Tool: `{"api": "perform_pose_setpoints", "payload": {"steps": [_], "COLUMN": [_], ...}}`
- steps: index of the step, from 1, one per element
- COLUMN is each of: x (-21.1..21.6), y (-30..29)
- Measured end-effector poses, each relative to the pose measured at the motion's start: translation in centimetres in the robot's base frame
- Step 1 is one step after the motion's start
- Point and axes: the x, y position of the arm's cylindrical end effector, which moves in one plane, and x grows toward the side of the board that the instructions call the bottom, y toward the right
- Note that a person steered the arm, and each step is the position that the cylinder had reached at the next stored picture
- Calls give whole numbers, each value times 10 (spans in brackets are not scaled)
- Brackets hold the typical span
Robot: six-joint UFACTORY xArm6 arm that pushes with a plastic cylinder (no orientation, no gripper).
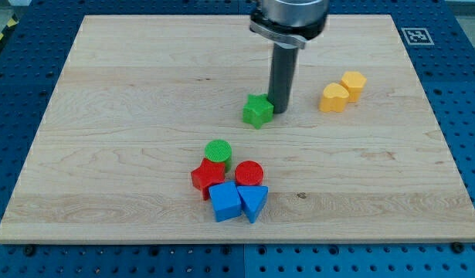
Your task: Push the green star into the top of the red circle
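The green star (pixel 257 111) lies near the board's middle, a little toward the view's top. My tip (pixel 279 110) stands right against the star's right side. The red circle (pixel 249 173) lies well below the star, toward the view's bottom, in a cluster of blocks. The star and the red circle are far apart.
Around the red circle: a green circle (pixel 218 151) at its upper left, a red star (pixel 208 177) at its left, a blue cube (pixel 225 202) and a blue triangle (pixel 253 202) below. Two yellow blocks (pixel 334 98) (pixel 354 83) lie at the right. The wooden board (pixel 106 116) ends at blue pegboard.
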Motion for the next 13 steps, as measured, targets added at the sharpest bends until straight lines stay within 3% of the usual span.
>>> {"api": "perform_pose_setpoints", "payload": {"steps": [3,5,8,11,13], "x": [-20,0,-31,19,25], "y": [-83,-79,-40,-51,-85]}}
